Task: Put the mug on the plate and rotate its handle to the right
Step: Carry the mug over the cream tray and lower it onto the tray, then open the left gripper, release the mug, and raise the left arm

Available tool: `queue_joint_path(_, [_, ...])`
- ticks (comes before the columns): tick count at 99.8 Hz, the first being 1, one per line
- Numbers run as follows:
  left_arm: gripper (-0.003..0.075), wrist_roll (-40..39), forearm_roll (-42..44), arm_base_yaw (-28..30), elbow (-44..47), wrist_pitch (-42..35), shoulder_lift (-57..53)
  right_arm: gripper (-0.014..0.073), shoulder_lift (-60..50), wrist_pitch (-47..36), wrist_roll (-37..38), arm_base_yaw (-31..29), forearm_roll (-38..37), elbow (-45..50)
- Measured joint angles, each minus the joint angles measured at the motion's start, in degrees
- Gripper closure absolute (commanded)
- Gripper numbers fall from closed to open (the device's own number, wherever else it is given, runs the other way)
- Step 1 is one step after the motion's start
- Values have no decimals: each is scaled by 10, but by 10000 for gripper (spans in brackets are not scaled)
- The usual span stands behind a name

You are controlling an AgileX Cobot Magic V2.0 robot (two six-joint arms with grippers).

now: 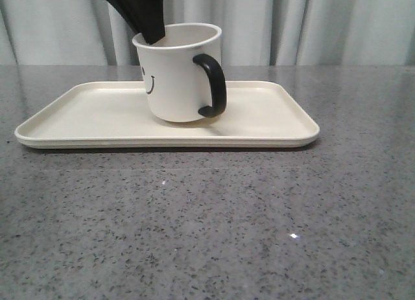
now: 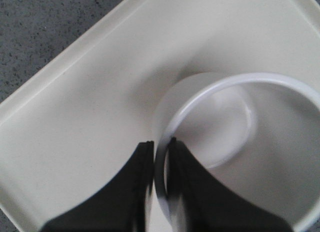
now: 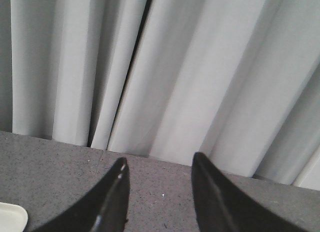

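The white mug [image 1: 175, 76] stands on the cream plate [image 1: 78, 115], near its middle. Its black handle [image 1: 214, 83] points to the right, and part of the smiley print shows on its left side. My left gripper [image 1: 152, 31] comes down from above and is shut on the mug's left rim, one finger inside and one outside. In the left wrist view the fingers [image 2: 125, 192] pinch the mug's rim [image 2: 240, 81] over the plate [image 2: 75, 117]. My right gripper [image 3: 157, 164] is open and empty over the table, facing the curtain.
The grey speckled table [image 1: 207, 229] stretches in front of the plate. A pale curtain [image 1: 324, 21] hangs behind the table's far edge. A corner of the plate [image 3: 10, 217] shows in the right wrist view.
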Motion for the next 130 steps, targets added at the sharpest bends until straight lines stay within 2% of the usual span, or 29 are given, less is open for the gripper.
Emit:
queue_joint_path(51, [619,0,-1,0,-1,0,0,272,0,1,0,0,0,0])
queue_joint_path(80, [521,0,-1,0,-18,1,-6,272,0,1,0,0,0,0])
queue_joint_path(96, [519,0,3,0,-50,1,-6,272,0,3,0,0,0,0])
queue_joint_path(113, [519,-2,36,0,-83,2,-23,272,0,4,0,0,0,0])
queue_joint_path(130, [520,-24,113,0,-88,5,-79,272,0,4,0,0,0,0])
